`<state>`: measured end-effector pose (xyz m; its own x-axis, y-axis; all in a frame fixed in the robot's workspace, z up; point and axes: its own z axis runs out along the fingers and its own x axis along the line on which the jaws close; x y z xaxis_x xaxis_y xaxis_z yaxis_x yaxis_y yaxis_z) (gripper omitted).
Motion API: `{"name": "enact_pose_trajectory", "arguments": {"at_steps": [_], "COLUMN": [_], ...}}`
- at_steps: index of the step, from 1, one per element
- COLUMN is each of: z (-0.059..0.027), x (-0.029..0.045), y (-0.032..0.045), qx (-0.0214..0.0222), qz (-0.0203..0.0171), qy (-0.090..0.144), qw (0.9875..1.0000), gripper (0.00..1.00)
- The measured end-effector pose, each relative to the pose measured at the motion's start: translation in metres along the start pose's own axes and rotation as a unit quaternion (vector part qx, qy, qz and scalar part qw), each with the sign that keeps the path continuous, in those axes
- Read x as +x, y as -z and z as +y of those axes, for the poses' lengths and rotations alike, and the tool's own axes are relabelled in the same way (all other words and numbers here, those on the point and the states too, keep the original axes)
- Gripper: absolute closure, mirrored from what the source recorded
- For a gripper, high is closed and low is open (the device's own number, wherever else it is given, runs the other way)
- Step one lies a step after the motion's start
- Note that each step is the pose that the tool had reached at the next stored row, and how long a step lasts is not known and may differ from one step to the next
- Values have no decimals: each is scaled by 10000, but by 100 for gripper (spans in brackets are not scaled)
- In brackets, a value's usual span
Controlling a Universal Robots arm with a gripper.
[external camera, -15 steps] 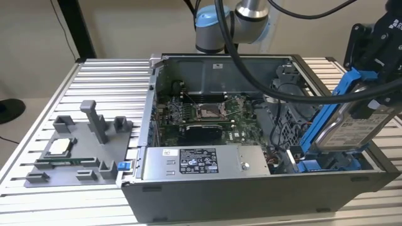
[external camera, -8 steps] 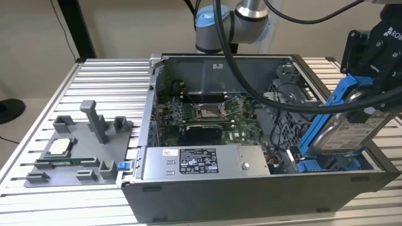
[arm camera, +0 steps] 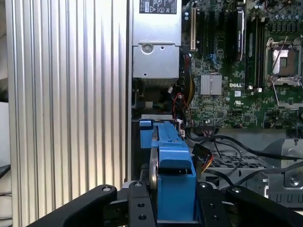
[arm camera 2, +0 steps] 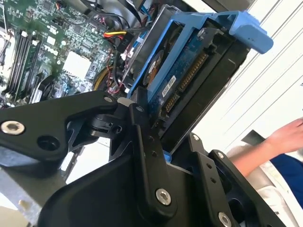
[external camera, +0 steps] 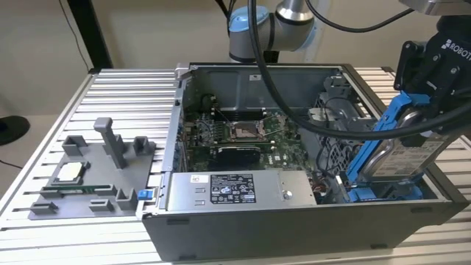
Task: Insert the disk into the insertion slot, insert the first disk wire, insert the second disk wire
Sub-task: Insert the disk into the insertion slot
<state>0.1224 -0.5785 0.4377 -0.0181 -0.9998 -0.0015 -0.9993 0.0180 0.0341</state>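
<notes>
Quick status: the gripper is clamped on the disk. In the first wrist view its fingers pinch the blue carrier from both sides near the upper end.

The disk isn't lying flat. It stands steeply tilted, with its long axis running from the gripper down and toward the exterior view's left. Its lower end looks to be down in the insertion slot, which sits right under the gripper in the near corner of the computer case, on the exterior view's right, just beside the power supply.

I'd call it partly in, not seated. The connector edge is bare, no wire on it.
</notes>
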Motion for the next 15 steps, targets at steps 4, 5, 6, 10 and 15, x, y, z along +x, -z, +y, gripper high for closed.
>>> {"name": "enact_pose_trajectory", "arguments": {"at_steps": [4,5,6,10,15], "z": [-1,-1,-2,-3,-5], "x": [0,-1,-1,-11,-16], "y": [-31,-43,-53,-91,-144], "qx": [0,0,0,0,0], "qz": [-5,-7,-9,-16,-25], "qy": [0,0,0,0,1], "qw": [10000,10000,10000,10000,10000], "gripper": [100,100,100,100,100]}}
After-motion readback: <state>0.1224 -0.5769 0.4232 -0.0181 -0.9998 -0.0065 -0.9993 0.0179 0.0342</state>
